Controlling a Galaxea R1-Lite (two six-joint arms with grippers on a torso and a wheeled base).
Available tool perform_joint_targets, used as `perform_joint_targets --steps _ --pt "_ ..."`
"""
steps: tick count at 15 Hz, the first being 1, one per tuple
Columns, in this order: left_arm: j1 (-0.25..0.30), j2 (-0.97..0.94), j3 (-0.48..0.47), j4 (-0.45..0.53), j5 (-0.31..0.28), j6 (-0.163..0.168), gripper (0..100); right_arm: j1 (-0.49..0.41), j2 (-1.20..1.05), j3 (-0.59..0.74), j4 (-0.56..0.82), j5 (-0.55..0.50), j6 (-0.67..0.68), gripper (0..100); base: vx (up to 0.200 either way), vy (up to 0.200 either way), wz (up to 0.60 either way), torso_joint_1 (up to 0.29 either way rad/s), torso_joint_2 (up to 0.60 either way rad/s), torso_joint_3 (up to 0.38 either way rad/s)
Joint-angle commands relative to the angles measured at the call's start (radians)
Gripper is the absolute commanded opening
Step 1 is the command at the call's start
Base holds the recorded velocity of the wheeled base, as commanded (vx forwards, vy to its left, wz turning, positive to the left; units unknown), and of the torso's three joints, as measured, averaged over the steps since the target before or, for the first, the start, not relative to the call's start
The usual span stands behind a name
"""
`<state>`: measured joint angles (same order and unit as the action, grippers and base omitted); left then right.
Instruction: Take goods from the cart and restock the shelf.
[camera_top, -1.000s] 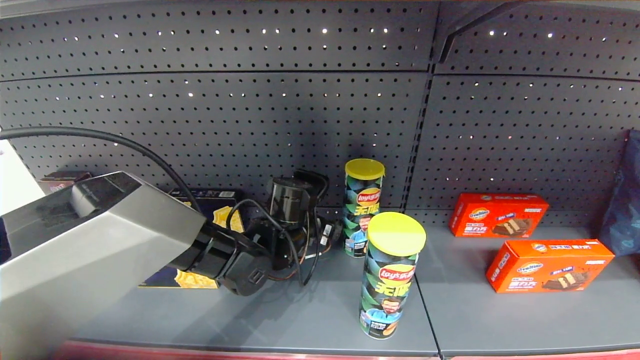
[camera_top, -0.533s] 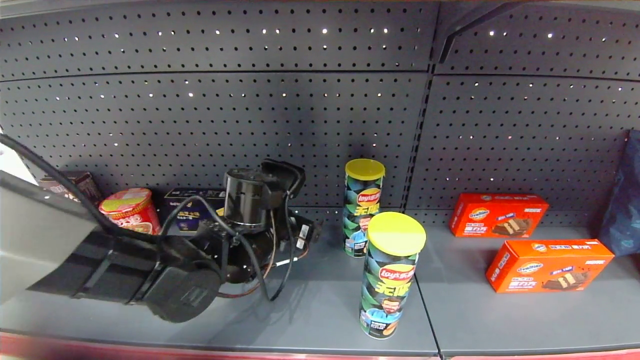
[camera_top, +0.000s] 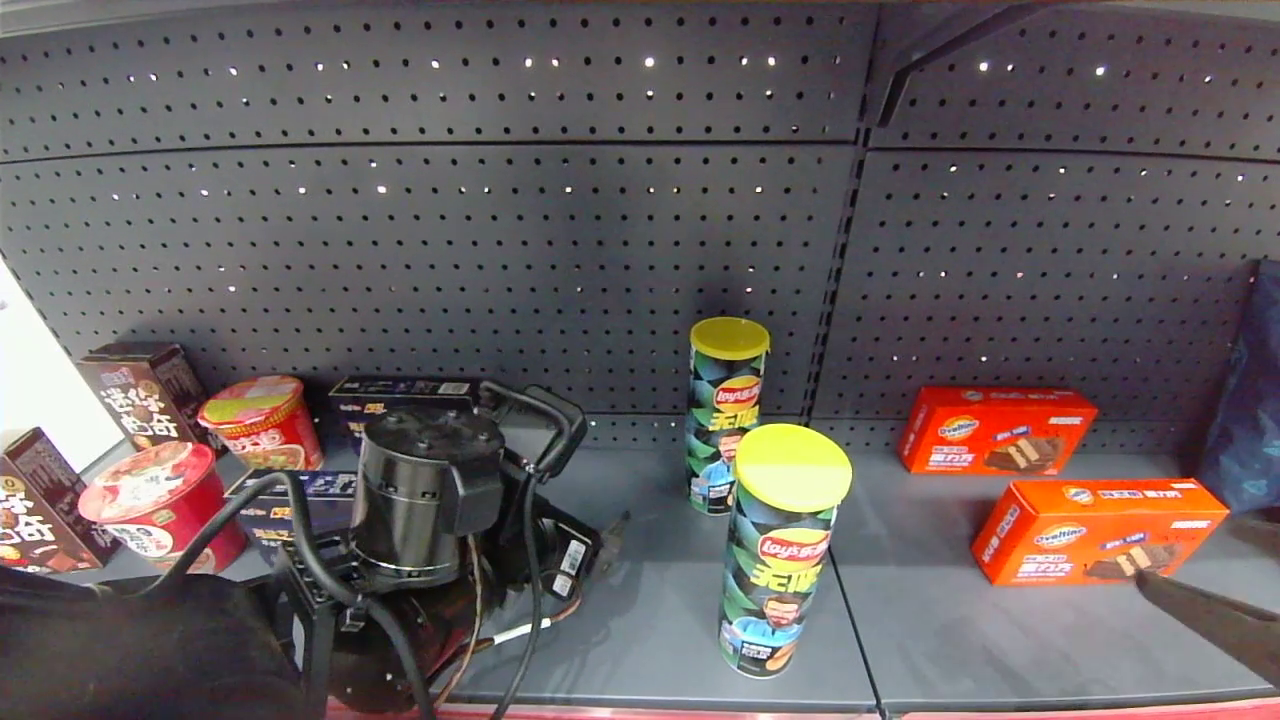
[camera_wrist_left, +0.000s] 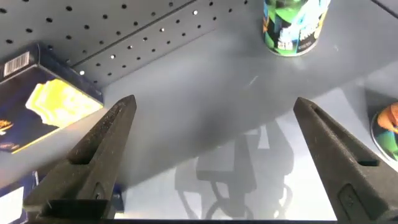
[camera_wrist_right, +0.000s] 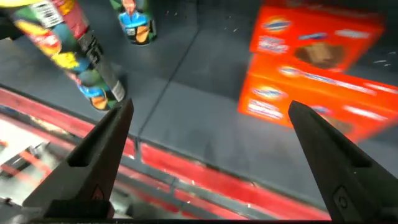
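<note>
My left gripper (camera_wrist_left: 216, 104) hangs open and empty just above the grey shelf (camera_top: 650, 620), to the right of a dark blue box with yellow print (camera_wrist_left: 43, 102). Its wrist (camera_top: 430, 500) sits low at the shelf's front left. Two chip cans with yellow lids stand mid-shelf, one at the back (camera_top: 728, 415) and one in front (camera_top: 785, 550). My right gripper (camera_wrist_right: 211, 109) is open and empty at the shelf's front edge, before the orange boxes (camera_wrist_right: 317, 68). One of its fingers (camera_top: 1200, 610) pokes in at the lower right.
Two orange boxes (camera_top: 995, 428) (camera_top: 1095, 530) lie on the right, beside a blue bag (camera_top: 1245, 400). On the left stand red noodle cups (camera_top: 262, 420) (camera_top: 160, 500), brown boxes (camera_top: 145, 390) and dark blue boxes (camera_top: 400, 400). Bare shelf lies between the cans and the orange boxes. A red strip (camera_wrist_right: 186, 180) edges the shelf.
My left arm has drawn back toward the front left, uncovering the cups and boxes behind it. A right gripper finger has come into the head view at the lower right.
</note>
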<state>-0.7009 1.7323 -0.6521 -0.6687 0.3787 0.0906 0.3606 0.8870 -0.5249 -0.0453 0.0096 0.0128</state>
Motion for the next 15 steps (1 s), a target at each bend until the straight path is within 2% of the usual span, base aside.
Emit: perform_joint_targets --steps 1,3,5,7,10,15 --pt "-0.003 -0.011 0.017 0.0 0.002 0.0 100 0.123 0.224 0.003 -0.071 -0.066 0.041 100 0.0 0.0 0.0 0.0 0.0 0.0" --pt "-0.005 -0.007 0.026 0.0 0.002 0.0 100 0.161 0.322 -0.02 -0.093 -0.132 0.056 100 0.0 0.0 0.0 0.0 0.0 0.0" --pt "-0.005 -0.005 0.028 0.0 0.002 0.0 100 0.245 0.392 -0.037 -0.11 -0.165 0.088 100 0.0 0.0 0.0 0.0 0.0 0.0" --pt "0.0 -0.005 0.028 0.0 0.003 0.0 100 0.287 0.443 -0.05 -0.11 -0.189 0.099 100 0.0 0.0 0.0 0.0 0.0 0.0" --pt "0.009 0.009 0.025 0.0 0.003 0.0 100 0.288 0.547 -0.119 -0.11 -0.191 0.099 100 0.0 0.0 0.0 0.0 0.0 0.0" --pt "0.015 0.029 0.008 -0.002 0.002 0.0 100 0.284 0.619 -0.145 -0.11 -0.191 0.098 100 0.0 0.0 0.0 0.0 0.0 0.0"
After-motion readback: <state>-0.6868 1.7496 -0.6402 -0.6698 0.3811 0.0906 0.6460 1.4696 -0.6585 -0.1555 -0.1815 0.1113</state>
